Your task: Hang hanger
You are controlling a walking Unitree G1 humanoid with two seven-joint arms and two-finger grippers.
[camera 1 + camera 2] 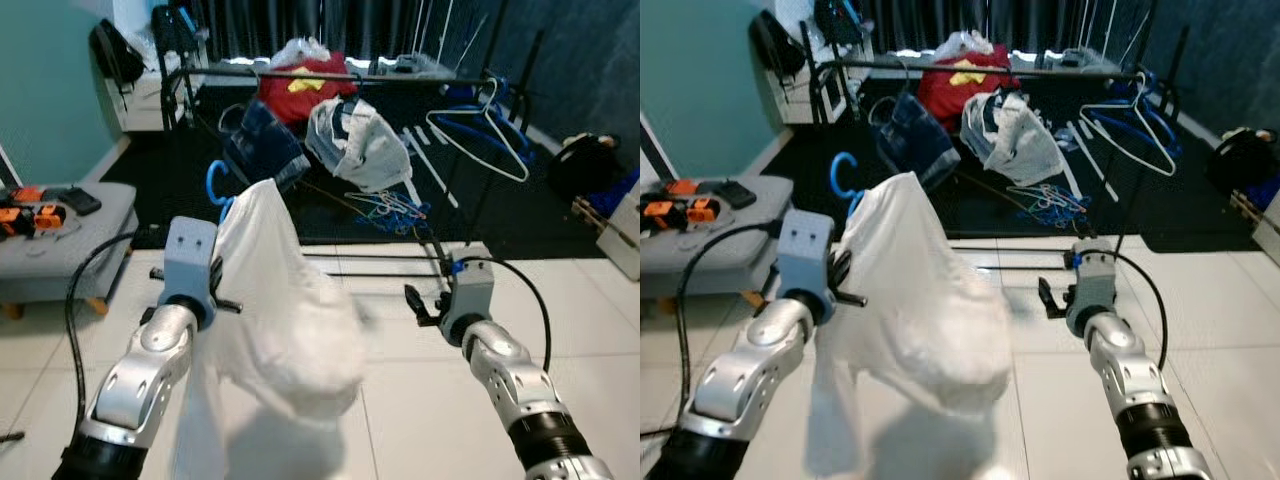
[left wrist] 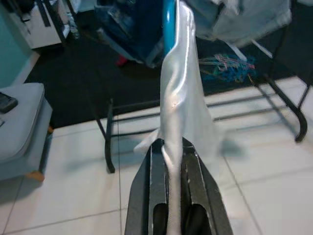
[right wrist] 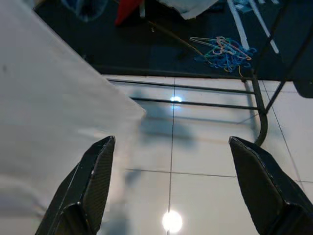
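A blue hanger, its hook (image 1: 213, 181) showing at the top, carries a white garment (image 1: 290, 320) that hangs in front of me. My left gripper (image 2: 171, 161) is shut on the hanger through the cloth, with the blue hanger neck (image 2: 169, 24) rising beyond its fingers. To the right of the garment, my right gripper (image 3: 172, 141) is open over the white tiles with nothing between its fingers; it appears in the left eye view as the right gripper (image 1: 418, 300). Ahead stands the black clothes rack, its rail (image 1: 330, 73) some way beyond both grippers.
On the rail hang blue jeans (image 1: 265, 145), a white garment (image 1: 355, 145) and white hangers (image 1: 480, 130). Coloured hangers (image 1: 390, 208) lie on the dark rug near the rack's base bars (image 1: 370, 262). A grey bench (image 1: 60, 240) stands at left.
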